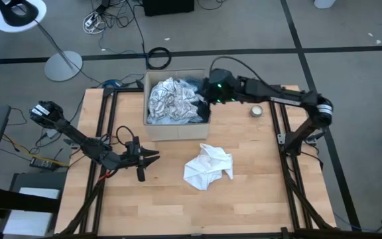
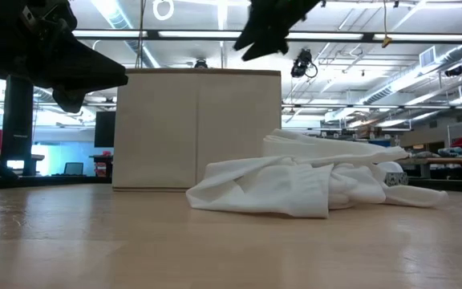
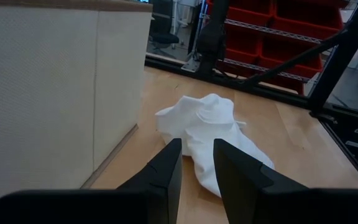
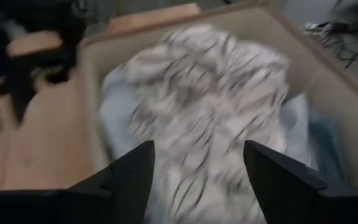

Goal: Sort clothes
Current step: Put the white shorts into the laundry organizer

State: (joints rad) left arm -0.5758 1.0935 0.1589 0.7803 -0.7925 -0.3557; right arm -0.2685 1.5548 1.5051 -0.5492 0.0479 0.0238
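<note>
A tan cardboard box (image 1: 176, 129) stands at the table's far middle. It holds a heap of clothes with a white, black-patterned garment (image 1: 168, 98) on top, which also shows in the right wrist view (image 4: 210, 106), and light blue cloth (image 4: 114, 112) beside it. A crumpled white garment (image 1: 208, 166) lies on the table in front of the box. My right gripper (image 1: 204, 101) hovers open over the box's right part, above the heap (image 4: 197, 165). My left gripper (image 1: 152, 158) is well above the table, left of the white garment (image 3: 213, 127), fingers a little apart and empty.
A small round tin (image 1: 256, 111) sits on the table right of the box, under my right arm. The box wall (image 3: 55, 93) stands close beside my left gripper. Bare tabletop (image 1: 178, 206) lies toward the near edge. Metal frame rails run along both table sides.
</note>
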